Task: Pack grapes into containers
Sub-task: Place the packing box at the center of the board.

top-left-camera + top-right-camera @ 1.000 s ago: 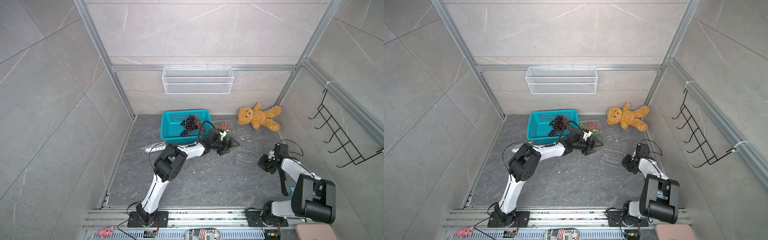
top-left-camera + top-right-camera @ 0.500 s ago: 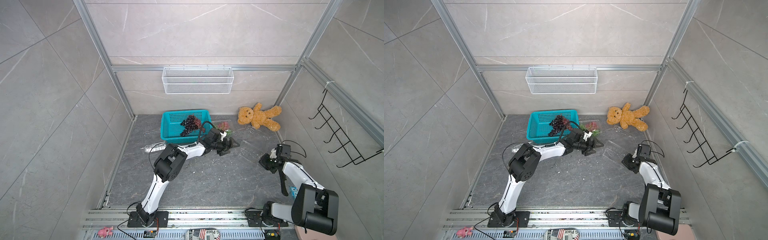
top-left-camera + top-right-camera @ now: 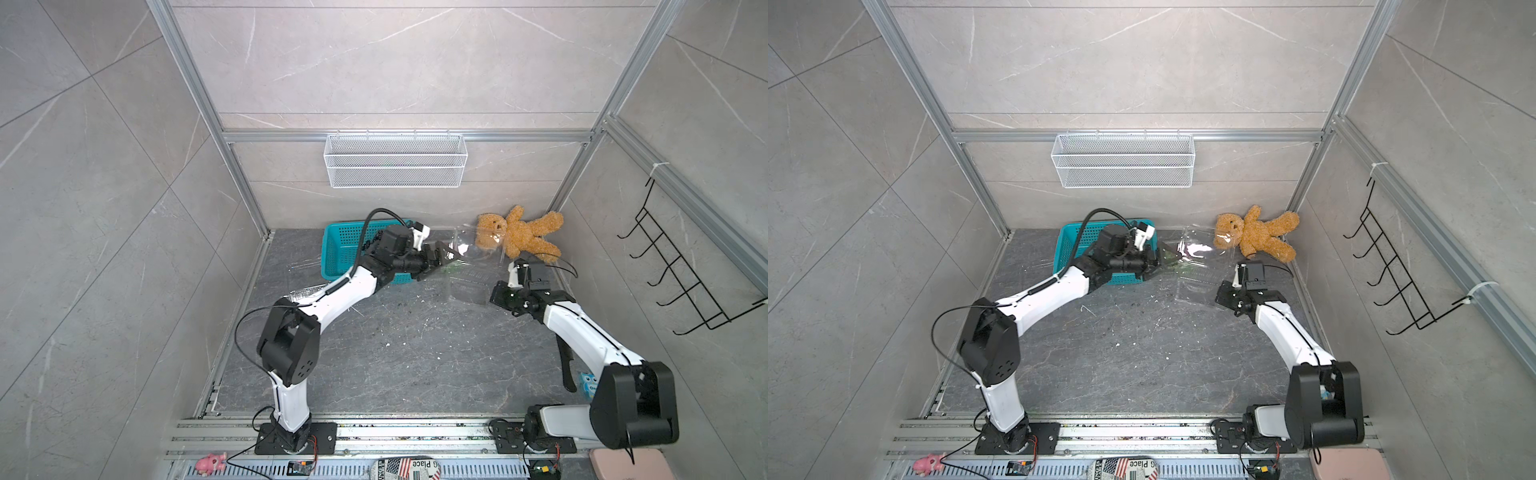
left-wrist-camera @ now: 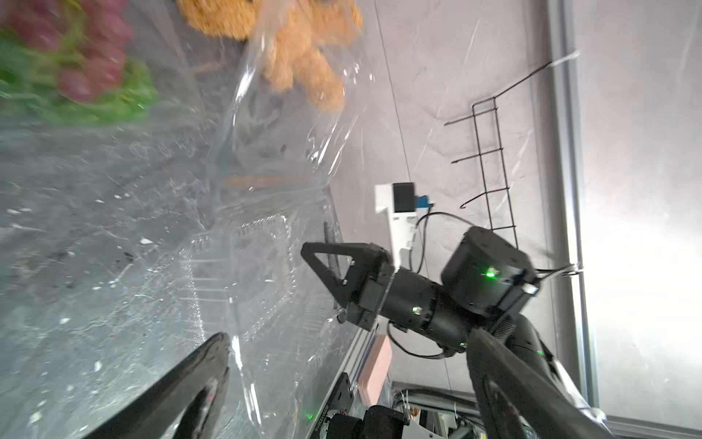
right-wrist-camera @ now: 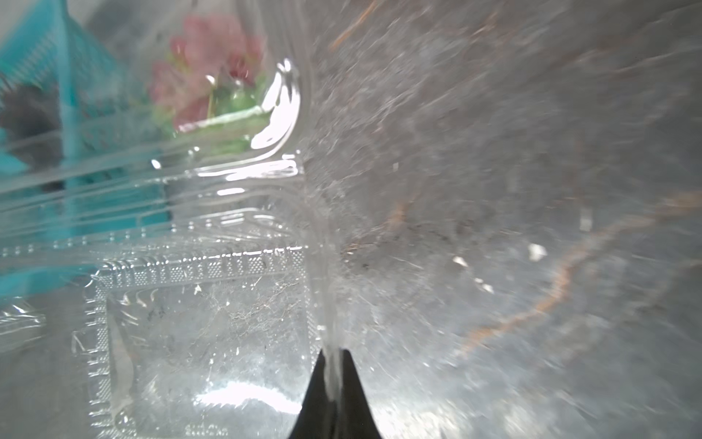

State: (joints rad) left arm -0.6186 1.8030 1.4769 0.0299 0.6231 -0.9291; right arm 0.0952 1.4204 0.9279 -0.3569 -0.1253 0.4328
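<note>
Pinching the clear container by its rim, right claw clenched; left claw spread wide.

Mostly plastic in my view
Glossy, ribbed clear plastic container at my matt black right gripper; beyond it, a perforated teal plastic basket.

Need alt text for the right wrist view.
The right gripper is pinched shut on the edge of a clear plastic box, gray table underneath. Behind it, blurred, pink and green grapes sit beside a teal basket.
</note>
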